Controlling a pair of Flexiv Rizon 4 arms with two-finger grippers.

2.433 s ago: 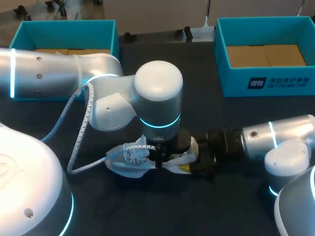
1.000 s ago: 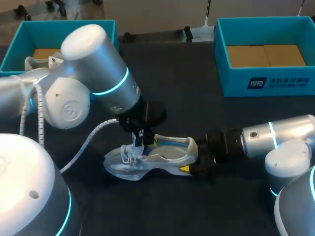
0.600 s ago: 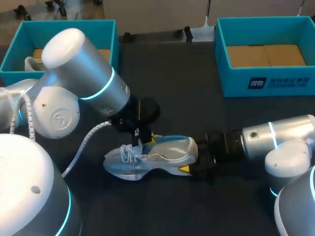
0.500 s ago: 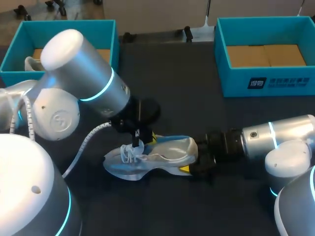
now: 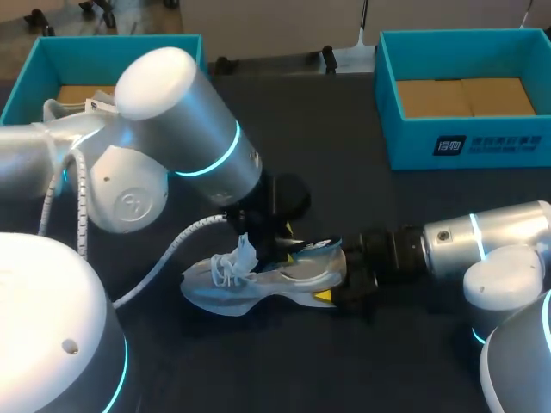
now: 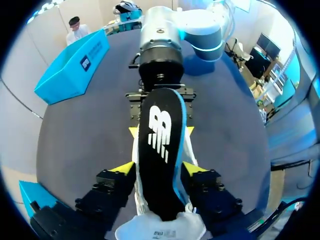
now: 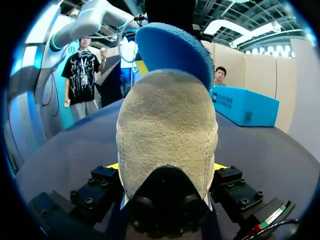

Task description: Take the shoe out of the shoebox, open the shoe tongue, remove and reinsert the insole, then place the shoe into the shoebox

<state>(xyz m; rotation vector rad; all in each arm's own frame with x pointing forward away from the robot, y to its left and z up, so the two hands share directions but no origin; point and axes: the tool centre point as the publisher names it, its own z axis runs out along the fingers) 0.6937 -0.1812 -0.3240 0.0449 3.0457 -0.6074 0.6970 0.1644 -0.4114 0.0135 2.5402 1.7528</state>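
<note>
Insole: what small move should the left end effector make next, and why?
Probably lift slightly, drawing the blue-edged black insole out: the left end effector grips it, its rear end stands above the beige heel of the white shoe, which the right end effector clamps.

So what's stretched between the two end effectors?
The white shoe: the right end effector grips its heel, the left end effector holds its black insole. Head view shows it.
</note>
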